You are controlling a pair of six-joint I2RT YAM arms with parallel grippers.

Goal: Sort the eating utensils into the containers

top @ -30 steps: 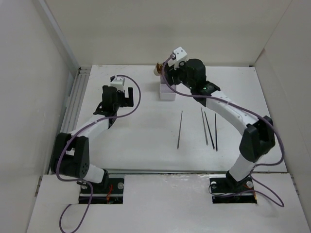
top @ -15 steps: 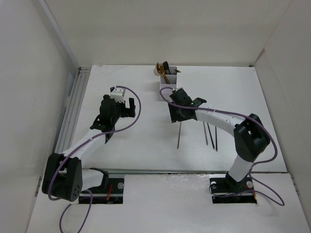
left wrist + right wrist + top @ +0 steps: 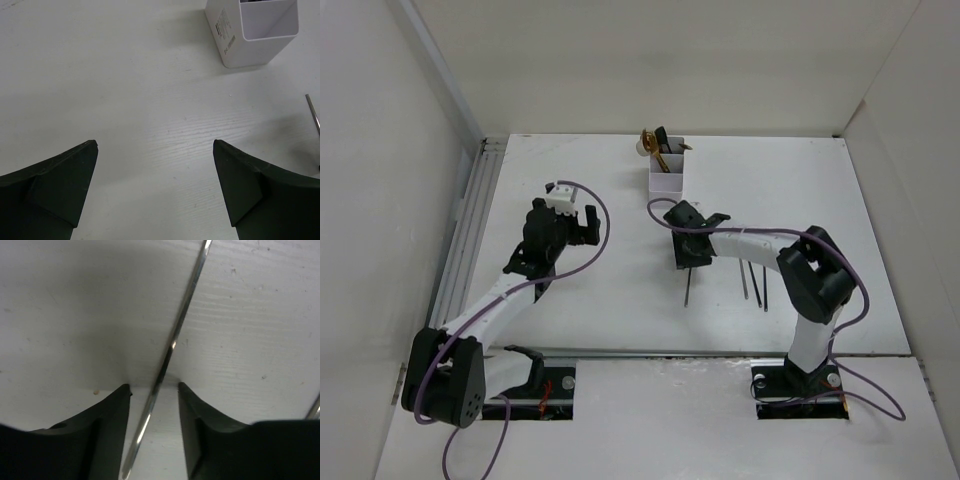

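White table, closed in by pale panels on three sides, carries a few thin dark sticks in front of the right arm. The right gripper is down at the surface, jaws apart and straddling the leftmost chopstick. As far as the wrist view shows, neither finger touches it. Its long axis runs near to far, lengthwise through the gap, so the fingers would shut across its width. The other chopsticks lie to the right, near but apart. The organiser, with cutlery standing in it, sits just beyond over bare table. The left gripper, jaws wide apart, hangs well to the left, so the right arm is nearer
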